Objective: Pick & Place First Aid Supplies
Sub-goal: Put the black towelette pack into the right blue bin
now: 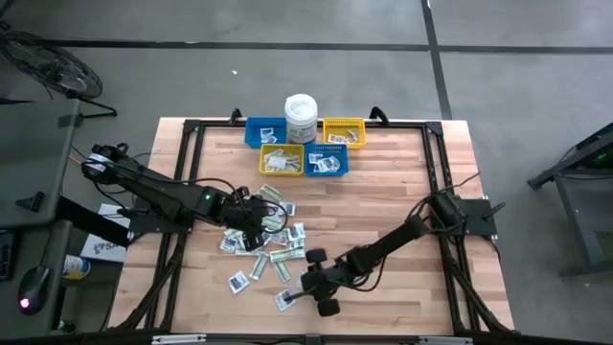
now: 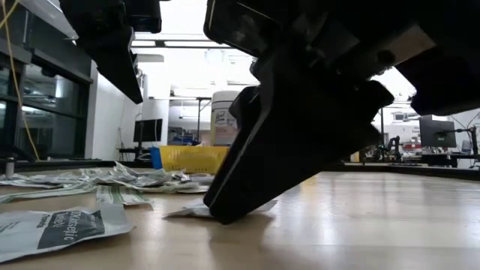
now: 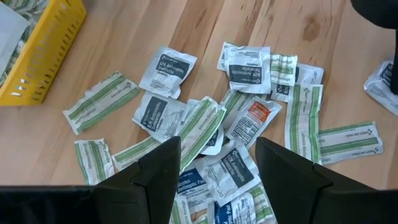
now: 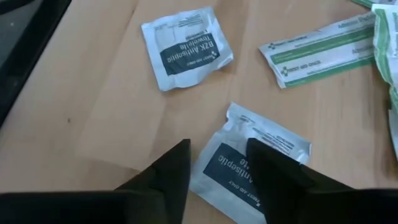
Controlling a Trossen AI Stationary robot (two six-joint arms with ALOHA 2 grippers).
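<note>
Nearest the overhead camera, the right gripper sits at about six o'clock on the wooden table, its tips on a white square antiseptic packet at the pile's edge. Most of the flat paper first aid packets lie loose at centre-left, under the left gripper. At twelve o'clock the small yellow and blue plastic bins stand beside a white lidded tub, the front yellow one well filled with packets, the others holding only a few each (so, by my reckoning, most sorting remains).

Low view: dark fingertips press down onto that packet.

Left wrist view: half-spread fingers hang empty over the heap.

Right wrist view: fingers half-spread straddle the packet, not yet gripping.
</note>
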